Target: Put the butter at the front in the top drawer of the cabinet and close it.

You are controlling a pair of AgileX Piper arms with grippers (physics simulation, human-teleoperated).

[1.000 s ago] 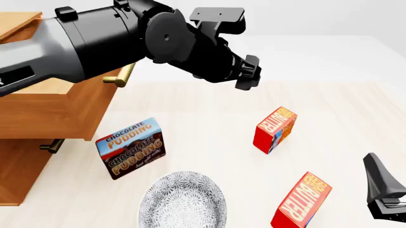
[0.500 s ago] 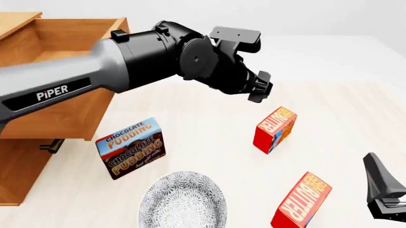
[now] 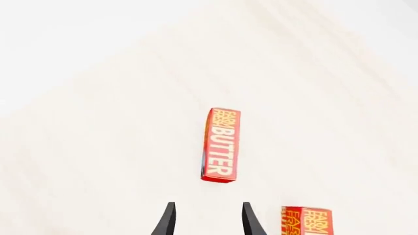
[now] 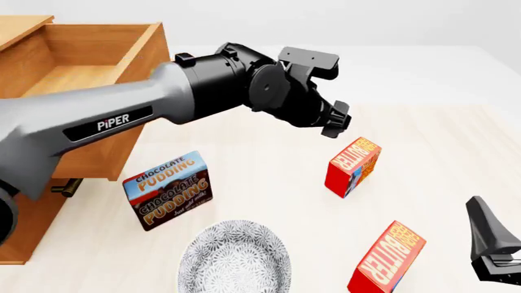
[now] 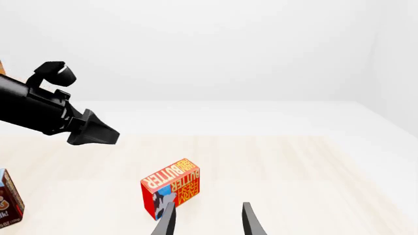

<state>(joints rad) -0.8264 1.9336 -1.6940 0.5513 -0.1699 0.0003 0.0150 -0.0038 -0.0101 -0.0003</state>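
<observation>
Two butter cartons stand on the table. The butter at the front (image 4: 389, 259) is near the table's front right. The other carton (image 4: 354, 166) stands farther back. My left gripper (image 4: 334, 119) is open and empty, in the air just up and left of the far carton. In the left wrist view one carton (image 3: 220, 145) lies ahead of the fingers and another (image 3: 307, 221) sits beside the fingertips. My right gripper (image 4: 488, 244) is open and empty at the front right, right of the front carton. The top drawer (image 4: 89, 76) of the cabinet (image 4: 24, 220) is pulled open.
A chocolate pudding box (image 4: 168, 190) stands in front of the cabinet. A patterned bowl (image 4: 234, 259) sits at the front centre. The lower drawer's brass handle (image 4: 65, 186) sticks out under the open drawer. The right wrist view shows the far carton (image 5: 171, 188) and the left gripper (image 5: 85, 129).
My left arm has swung right and down from in front of the drawer toward the far butter carton, uncovering the open drawer. The right gripper and the cartons have not moved.
</observation>
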